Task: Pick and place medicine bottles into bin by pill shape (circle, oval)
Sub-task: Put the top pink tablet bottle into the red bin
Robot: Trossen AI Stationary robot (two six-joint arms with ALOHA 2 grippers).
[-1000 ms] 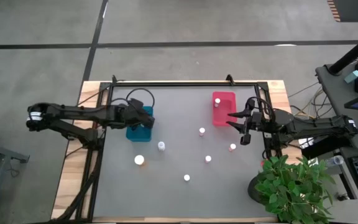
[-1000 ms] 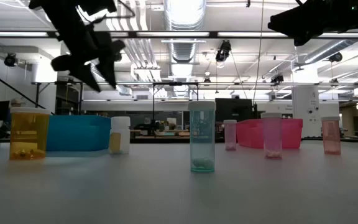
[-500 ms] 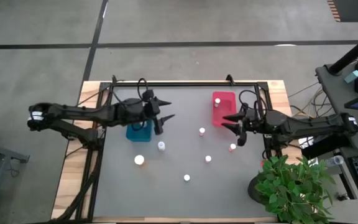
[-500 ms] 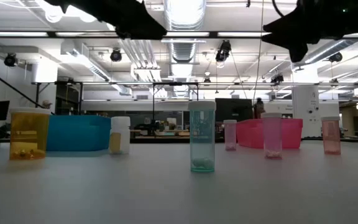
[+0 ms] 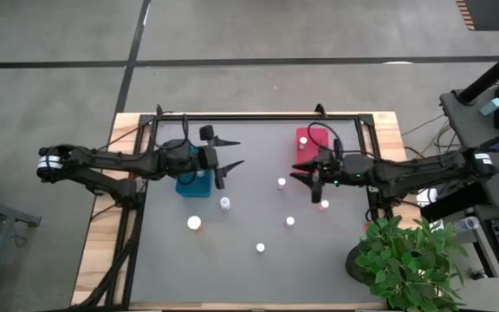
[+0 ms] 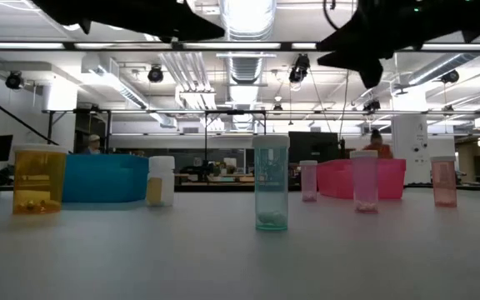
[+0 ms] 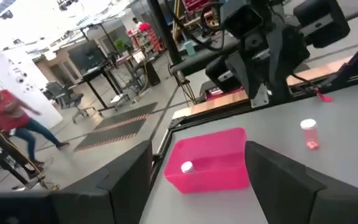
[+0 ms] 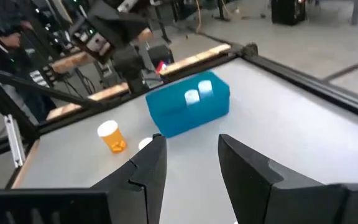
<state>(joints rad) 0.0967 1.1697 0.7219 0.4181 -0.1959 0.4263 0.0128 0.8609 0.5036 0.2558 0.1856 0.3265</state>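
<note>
A blue bin [image 5: 194,182], a pink bin [image 5: 305,139], white-capped bottles [image 5: 195,223] on a grey table [image 5: 249,269]

One camera looks straight down from high up and sees the whole worktop [image 5: 249,260] and both arms. One sits low on the worktop and looks flat across it into the room. Each wrist camera looks out past its own fingers. High, low and left wrist all show the pink bin [image 5: 310,149].

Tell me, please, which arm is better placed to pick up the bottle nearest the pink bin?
The right: its hand hangs beside that bottle, by the pink bin. The left hand is open, near the blue bin.
</note>
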